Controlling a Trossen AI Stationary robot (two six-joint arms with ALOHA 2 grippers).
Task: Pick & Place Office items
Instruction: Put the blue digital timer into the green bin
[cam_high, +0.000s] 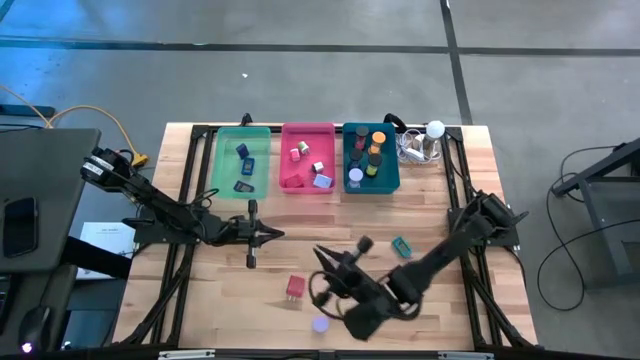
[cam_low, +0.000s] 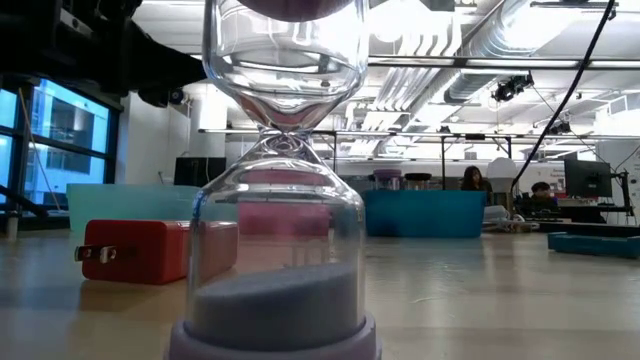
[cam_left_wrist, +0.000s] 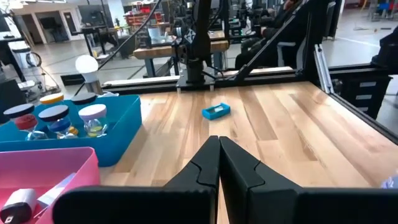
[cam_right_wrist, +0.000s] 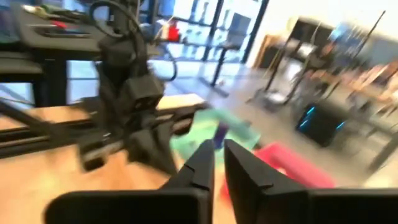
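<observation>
On the bare wood lie a red block (cam_high: 295, 287), a teal block (cam_high: 402, 246) and a lavender-capped hourglass (cam_high: 320, 323), which stands on its base right in front of the low view (cam_low: 285, 200). My left gripper (cam_high: 272, 235) hovers shut in front of the green tray (cam_high: 242, 160); its fingers meet with nothing between them (cam_left_wrist: 219, 146). My right gripper (cam_high: 330, 262) hangs above the table's middle, between the red and teal blocks. Its fingers are nearly together and hold nothing (cam_right_wrist: 219, 152).
Green, pink (cam_high: 308, 157) and teal (cam_high: 370, 158) trays stand in a row at the far edge, each holding small items. A white ball with a cable bundle (cam_high: 435, 129) lies right of them. Black frame rails run along the table's sides.
</observation>
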